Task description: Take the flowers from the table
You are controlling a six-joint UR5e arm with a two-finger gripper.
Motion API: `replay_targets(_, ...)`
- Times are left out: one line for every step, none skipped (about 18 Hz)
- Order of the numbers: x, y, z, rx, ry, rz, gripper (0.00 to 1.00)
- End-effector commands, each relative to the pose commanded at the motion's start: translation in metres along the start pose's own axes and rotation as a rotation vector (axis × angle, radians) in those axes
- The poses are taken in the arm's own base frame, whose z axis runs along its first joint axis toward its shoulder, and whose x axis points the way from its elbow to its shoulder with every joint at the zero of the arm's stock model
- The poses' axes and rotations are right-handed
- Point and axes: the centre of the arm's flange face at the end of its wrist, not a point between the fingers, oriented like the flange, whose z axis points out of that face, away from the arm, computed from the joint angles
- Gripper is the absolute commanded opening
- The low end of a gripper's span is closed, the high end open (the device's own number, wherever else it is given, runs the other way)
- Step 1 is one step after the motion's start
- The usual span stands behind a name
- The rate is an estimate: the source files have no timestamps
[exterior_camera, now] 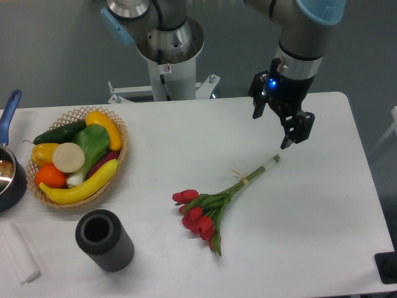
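The flowers (214, 203) lie flat on the white table (310, 242), right of centre. They are a bunch of red tulips with heads toward the front and green stems running up and right to a pale tip. A pale band ties the stems midway. My gripper (272, 130) hangs above the table just beyond the stem tip, tilted, jaws open and empty. It is well above the stem ends and does not touch them.
A wicker basket (121, 162) of fruit and vegetables sits at the left. A black cylinder (104, 240) stands in front of it. A dark pot with a blue handle (8, 180) and a white roll (18, 261) are at the left edge. The robot base (167, 56) stands behind the table.
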Motion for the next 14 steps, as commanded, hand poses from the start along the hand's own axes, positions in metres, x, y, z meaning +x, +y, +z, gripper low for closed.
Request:
replay_targets(0.0, -0.001, 0.001, -0.001, 0.0, 0.001, 1.0)
replay_targets(0.001, -0.001, 0.002, -0.001, 0.002, 0.003, 1.0)
replay_targets(0.001, -0.002, 0.003, 0.0, 0.005, 0.004, 1.0)
replay_targets(0.001, -0.003, 0.003, 0.0, 0.006, -0.004, 1.0)
replay_targets(0.002, -0.005, 0.003, -0.001, 0.009, -0.014, 1.0)
replay_targets(0.003, -0.006, 0.004, -0.001, 0.013, -0.042, 1.0)
replay_targets(0.004, -0.006, 0.008, 0.001, 0.017, -0.077, 1.0)
replay_targets(0.006, -0.006, 0.013, 0.003, 0.025, -0.1, 1.0)
replay_targets(0.007, -0.006, 0.015, 0.005, 0.029, -0.107, 1.0)
replay_targets(0.007, -0.007, 0.017, 0.015, 0.033, -0.111, 1.0)
replay_targets(0.008, -0.008, 0.021, 0.038, 0.04, -0.133, 1.0)
replay_targets(0.01, -0.009, 0.026, 0.055, 0.047, -0.164, 1.0)
replay_targets(0.01, -0.01, 0.026, 0.057, 0.044, -0.191, 1.0)
replay_targets(0.01, -0.009, 0.029, 0.058, 0.046, -0.213, 1.0)
